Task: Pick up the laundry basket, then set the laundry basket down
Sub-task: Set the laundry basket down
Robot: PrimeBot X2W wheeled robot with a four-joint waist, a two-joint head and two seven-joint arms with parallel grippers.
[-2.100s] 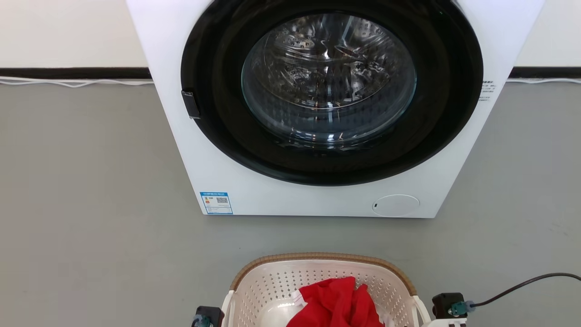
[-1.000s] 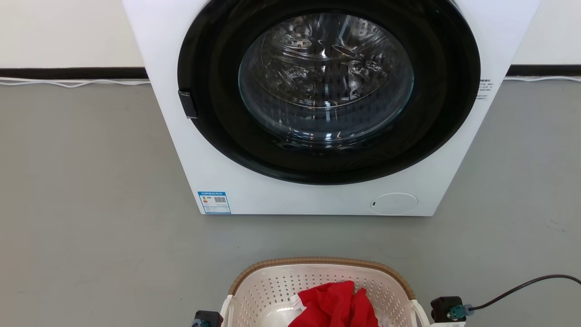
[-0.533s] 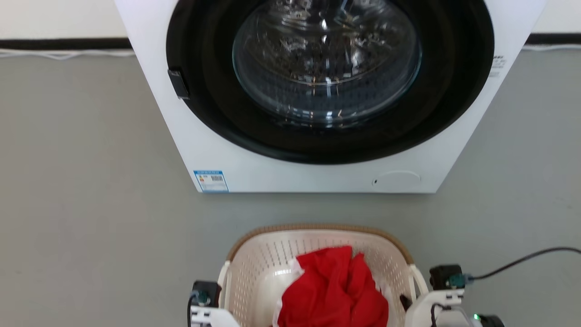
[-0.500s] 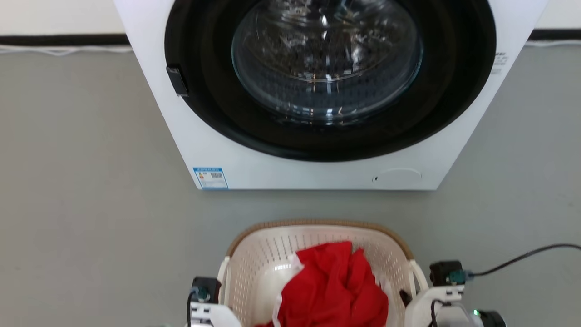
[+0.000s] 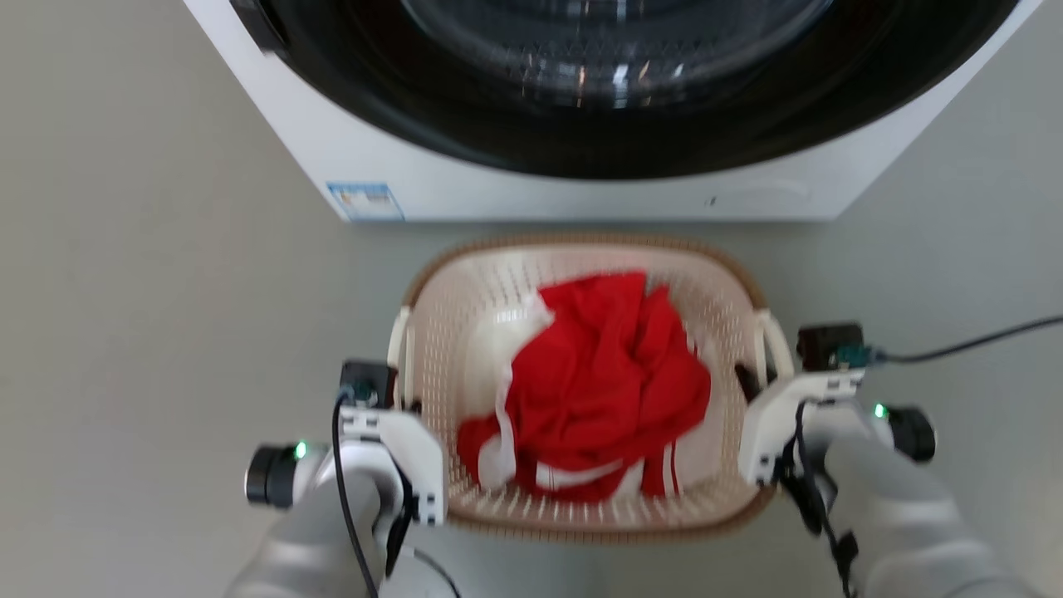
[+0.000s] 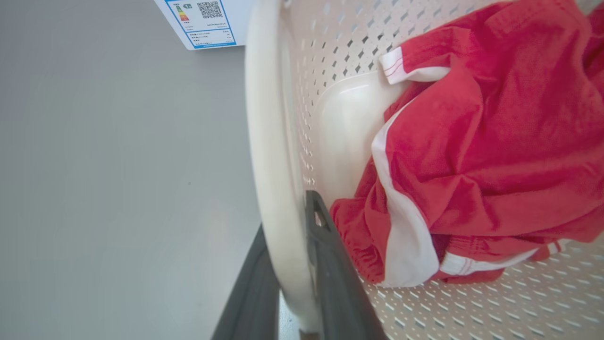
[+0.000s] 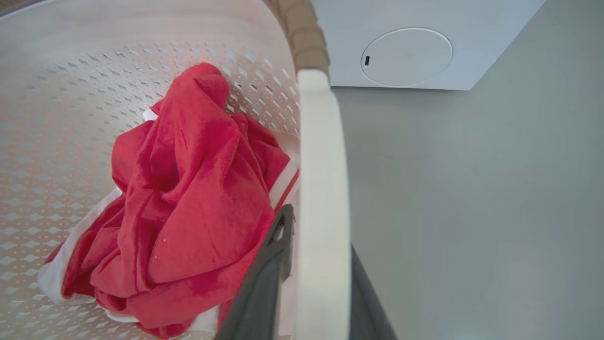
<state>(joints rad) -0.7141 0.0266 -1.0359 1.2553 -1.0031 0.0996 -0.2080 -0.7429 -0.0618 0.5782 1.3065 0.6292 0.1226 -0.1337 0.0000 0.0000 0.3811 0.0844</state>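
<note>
At washer's (image 5: 581, 195) foot | our left gripper (image 6: 289, 226) clenched on basket's (image 5: 581, 243) left handle (image 6: 269, 141) | our right gripper (image 7: 321, 236) clenched on right handle (image 7: 321, 165) | red cloth (image 5: 598, 374) inside basket

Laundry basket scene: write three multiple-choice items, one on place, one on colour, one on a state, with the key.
1. The laundry basket is: A. in front of the washing machine; B. inside its drum; C. on top of it.
2. The garment in it is: A. blue; B. red; C. green.
3. The left gripper is: A. open, off the basket; B. shut on the side handle; C. holding the garment.
Key: 1 A, it lies before the machine's front; 2 B, red cloth, white trim; 3 B, its fingers flank the handle.
</note>
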